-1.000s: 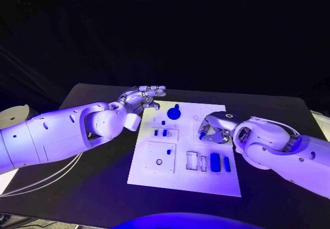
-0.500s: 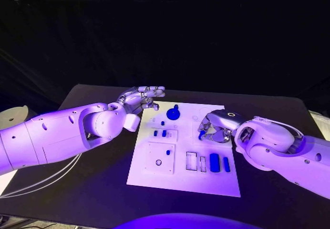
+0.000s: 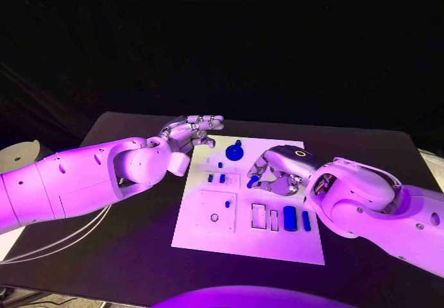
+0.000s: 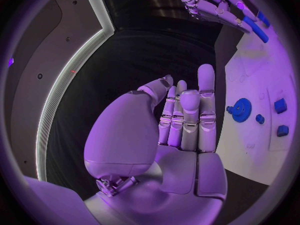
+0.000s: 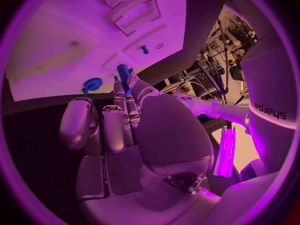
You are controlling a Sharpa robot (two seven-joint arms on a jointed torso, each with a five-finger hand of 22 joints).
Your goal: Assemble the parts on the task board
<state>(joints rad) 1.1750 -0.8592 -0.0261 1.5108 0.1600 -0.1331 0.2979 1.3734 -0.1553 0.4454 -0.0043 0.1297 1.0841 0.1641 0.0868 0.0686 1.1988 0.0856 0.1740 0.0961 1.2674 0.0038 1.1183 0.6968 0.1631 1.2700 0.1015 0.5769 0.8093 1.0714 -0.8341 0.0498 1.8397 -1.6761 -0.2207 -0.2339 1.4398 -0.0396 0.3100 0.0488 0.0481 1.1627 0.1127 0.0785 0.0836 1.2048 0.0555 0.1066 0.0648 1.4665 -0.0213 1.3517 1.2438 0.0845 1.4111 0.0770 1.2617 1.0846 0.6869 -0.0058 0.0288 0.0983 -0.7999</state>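
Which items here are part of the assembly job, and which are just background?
Job:
white task board
round blue gear part
long blue bar part beside the empty slots
small blue peg
slim blue rod pinched in right hand
left hand, held off the board's edge

Background:
black table

The flat white rectangular task board (image 3: 249, 240) lies mid-table. The left hand (image 3: 192, 133) hovers off its far left corner; the right hand (image 3: 278, 174) sits over its middle. A round blue gear-like part (image 3: 235, 153) rests near the far edge, two long blue bars (image 3: 296, 218) lie nearer, at right.
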